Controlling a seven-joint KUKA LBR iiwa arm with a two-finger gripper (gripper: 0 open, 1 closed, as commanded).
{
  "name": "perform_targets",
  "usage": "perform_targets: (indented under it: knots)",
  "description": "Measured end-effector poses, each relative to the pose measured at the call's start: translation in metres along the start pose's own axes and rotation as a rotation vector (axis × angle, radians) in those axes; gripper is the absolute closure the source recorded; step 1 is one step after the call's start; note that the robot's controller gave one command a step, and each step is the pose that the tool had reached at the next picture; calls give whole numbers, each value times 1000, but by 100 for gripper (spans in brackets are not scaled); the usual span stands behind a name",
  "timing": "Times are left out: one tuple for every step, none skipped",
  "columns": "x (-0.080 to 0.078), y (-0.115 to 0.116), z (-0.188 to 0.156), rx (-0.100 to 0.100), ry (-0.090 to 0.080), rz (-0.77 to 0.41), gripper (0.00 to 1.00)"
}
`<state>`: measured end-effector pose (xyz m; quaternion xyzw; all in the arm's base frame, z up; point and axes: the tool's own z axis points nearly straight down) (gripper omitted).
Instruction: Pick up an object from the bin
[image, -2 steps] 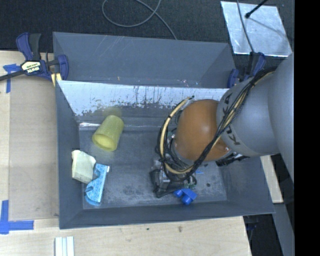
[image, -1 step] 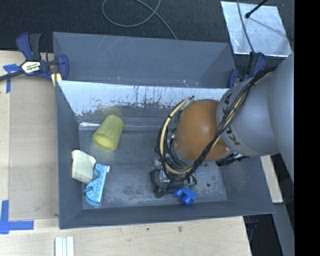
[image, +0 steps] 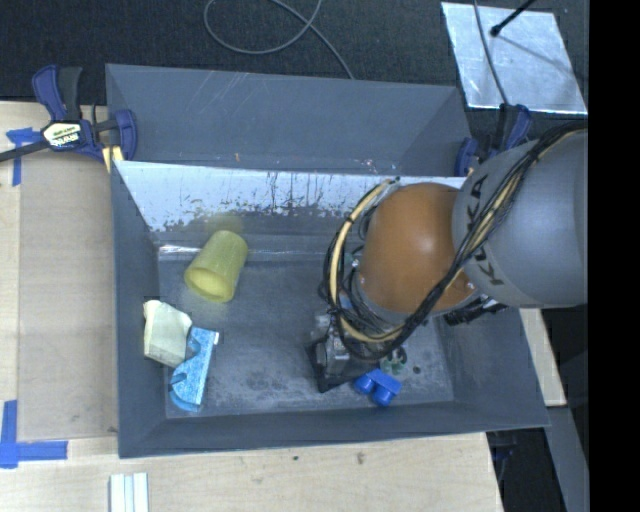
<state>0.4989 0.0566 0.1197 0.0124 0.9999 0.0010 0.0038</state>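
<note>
While the gripper (image: 333, 372) sits low front-right in the bin (image: 300, 130) — its grip hidden, I cannot tell — a small blue piece (image: 378, 386) lies just beside it.

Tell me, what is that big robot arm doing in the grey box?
The arm's gripper is down near the floor of the grey bin, lower right, beside a small blue thing. Whether it grips anything can't be told. A yellow cup lies on its side at the upper left, and a cream lump and a blue flat piece lie together at the lower left.
</note>
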Motion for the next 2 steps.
perform_targets:
  knots:
    - [-1, -6, -51, -1, -10, -65, 100]
    - [3, -9, -104, 0, -1, -57, 100]
